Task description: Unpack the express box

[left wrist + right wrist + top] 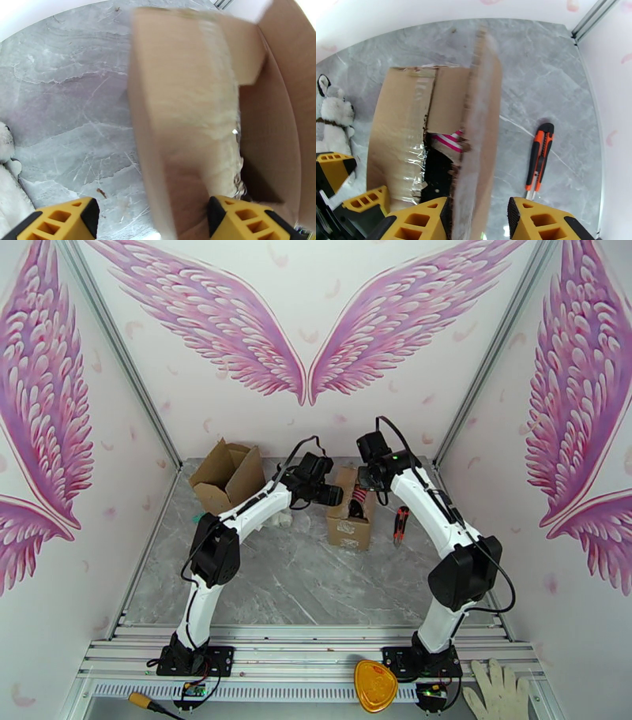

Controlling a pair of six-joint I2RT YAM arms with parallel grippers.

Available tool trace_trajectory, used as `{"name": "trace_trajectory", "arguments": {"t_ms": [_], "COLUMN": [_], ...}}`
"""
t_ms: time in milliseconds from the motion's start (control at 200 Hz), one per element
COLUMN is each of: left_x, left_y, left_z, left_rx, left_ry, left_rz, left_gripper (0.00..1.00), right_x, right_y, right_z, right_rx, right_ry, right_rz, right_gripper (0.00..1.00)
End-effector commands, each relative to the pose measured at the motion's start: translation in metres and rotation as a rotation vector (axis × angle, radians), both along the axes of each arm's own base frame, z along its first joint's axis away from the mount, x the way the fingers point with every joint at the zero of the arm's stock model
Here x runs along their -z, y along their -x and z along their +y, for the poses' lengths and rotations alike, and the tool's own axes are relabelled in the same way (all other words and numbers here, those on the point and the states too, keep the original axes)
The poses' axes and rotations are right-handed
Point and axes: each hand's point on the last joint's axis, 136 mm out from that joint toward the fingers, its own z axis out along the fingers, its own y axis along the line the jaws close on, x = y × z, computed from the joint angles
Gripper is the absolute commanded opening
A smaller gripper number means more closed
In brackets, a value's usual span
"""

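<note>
Now both grippers sit at the box flaps

Well, I see the box (350,526) standing on the table (300,579), near the middle and toward the back, between my two arms. Its top is partly open.

My left gripper (153,215) is wide open. The left flap (181,110) sits between its yellow fingers (59,219), close against the one on the right of the wrist picture. The flap looks blurry there. The other finger is well apart from it, over bare table.

My right gripper (478,211) is open too. The right flap (484,110) stands up on its edge between the fingers. It touches the finger on the left of the picture, and there is a gap to the other one, so nothing is squeezed.

Inside the box I can see a striped thing (450,141), pink and white, with a dark space under it. Torn shiny tape (414,158) hangs along the left flap's edge.

An orange and black knife (539,154) lies on the table just right of the box. A white toy dog (333,114) lies to its left. A second box (229,473), open, stands at the back left.
</note>
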Motion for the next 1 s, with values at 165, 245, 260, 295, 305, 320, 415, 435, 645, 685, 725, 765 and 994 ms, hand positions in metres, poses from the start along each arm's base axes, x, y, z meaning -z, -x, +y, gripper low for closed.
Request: {"name": "trace_trajectory", "arguments": {"t_ms": [165, 245, 260, 295, 305, 320, 415, 435, 645, 685, 725, 765, 994], "left_x": [0.039, 0.026, 0.023, 0.013, 0.011, 0.006, -0.026, -0.033, -0.058, -0.058, -0.058, -0.06, -0.06], "left_y": [0.001, 0.001, 0.001, 0.002, 0.002, 0.003, 0.007, 0.008, 0.029, 0.033, 0.037, 0.041, 0.051], "left_z": [0.034, 0.028, 0.027, 0.022, 0.021, 0.019, 0.006, 0.004, -0.012, -0.016, -0.02, -0.024, -0.032], "left_rx": [-0.052, -0.032, -0.025, -0.003, 0.004, 0.016, 0.079, 0.088, 0.183, 0.192, 0.203, 0.205, 0.165], "left_ry": [-0.184, -0.18, -0.178, -0.174, -0.173, -0.173, -0.182, -0.189, -0.316, -0.332, -0.34, -0.344, -0.389], "left_rz": [0.073, 0.044, 0.037, 0.013, 0.007, -0.004, -0.093, -0.112, -0.209, -0.216, -0.215, -0.218, -0.216], "left_gripper": [0.76, 0.76, 0.77, 0.77, 0.77, 0.78, 0.83, 0.84, 0.91, 0.92, 0.93, 0.94, 0.97], "right_x": [0.011, 0.013, 0.013, 0.014, 0.015, 0.015, 0.016, 0.016, 0.011, 0.012, 0.012, 0.013, 0.012], "right_y": [0.021, 0.023, 0.023, 0.025, 0.025, 0.025, 0.027, 0.028, 0.029, 0.029, 0.028, 0.028, 0.028], "right_z": [-0.024, -0.021, -0.02, -0.018, -0.018, -0.018, -0.016, -0.015, -0.011, -0.01, -0.008, -0.007, -0.004], "right_rx": [0.008, -0.004, -0.006, -0.012, -0.012, -0.009, -0.012, -0.011, -0.005, -0.008, -0.011, -0.008, 0.016], "right_ry": [-0.019, -0.05, -0.057, -0.07, -0.073, -0.075, -0.095, -0.1, -0.144, -0.154, -0.165, -0.171, -0.206], "right_rz": [0.055, 0.054, 0.051, 0.051, 0.051, 0.048, 0.038, 0.033, 0.005, 0.004, 0.005, 0.007, 0.0], "right_gripper": [0.26, 0.24, 0.23, 0.21, 0.2, 0.19, 0.12, 0.12, 0.07, 0.06, 0.06, 0.06, 0.0]}}
